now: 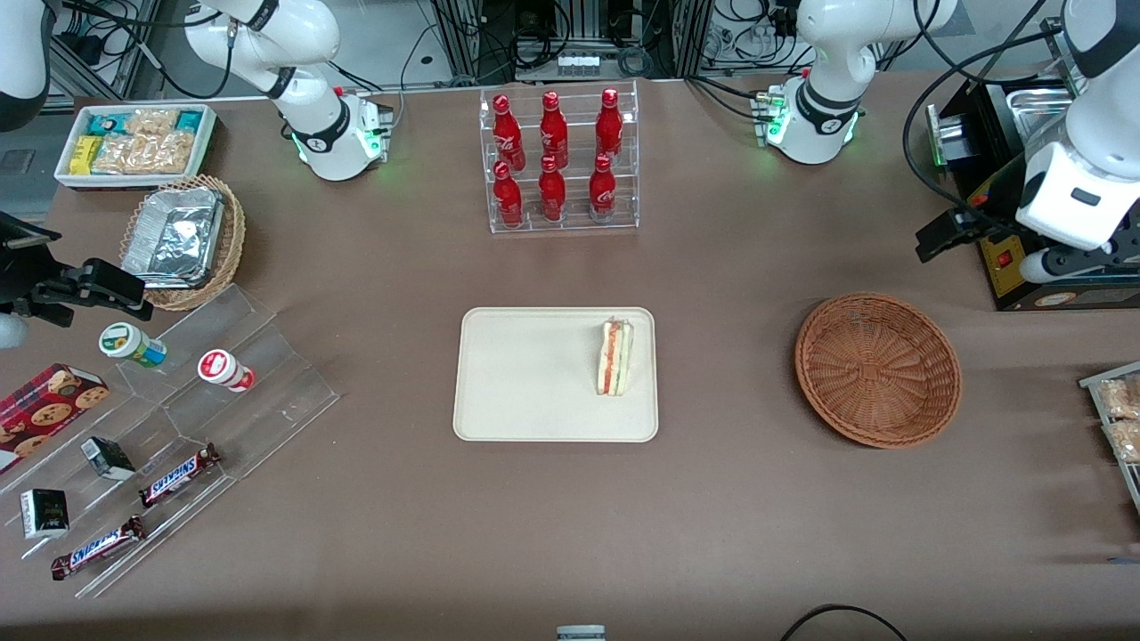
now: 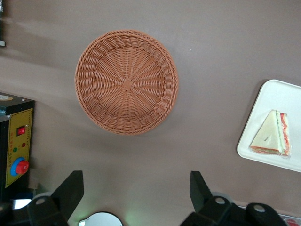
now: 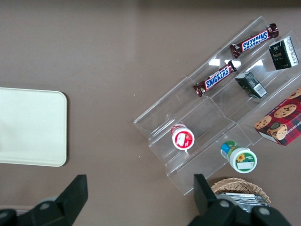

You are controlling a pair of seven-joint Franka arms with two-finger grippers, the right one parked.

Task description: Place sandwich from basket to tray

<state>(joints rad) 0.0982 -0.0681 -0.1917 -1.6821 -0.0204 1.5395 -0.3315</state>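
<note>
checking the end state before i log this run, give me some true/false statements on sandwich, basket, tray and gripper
1. The sandwich lies on the tray. True.
2. The basket holds a foil container. False: this basket is empty; the foil container sits in a lighter basket toward the parked arm's end.
3. The gripper is shut on the sandwich. False: it is open, holds nothing, and is raised above the table near the basket.
4. The sandwich sits at the tray's edge nearest the basket. True.
5. The basket touches the tray. False: bare table separates them.
</note>
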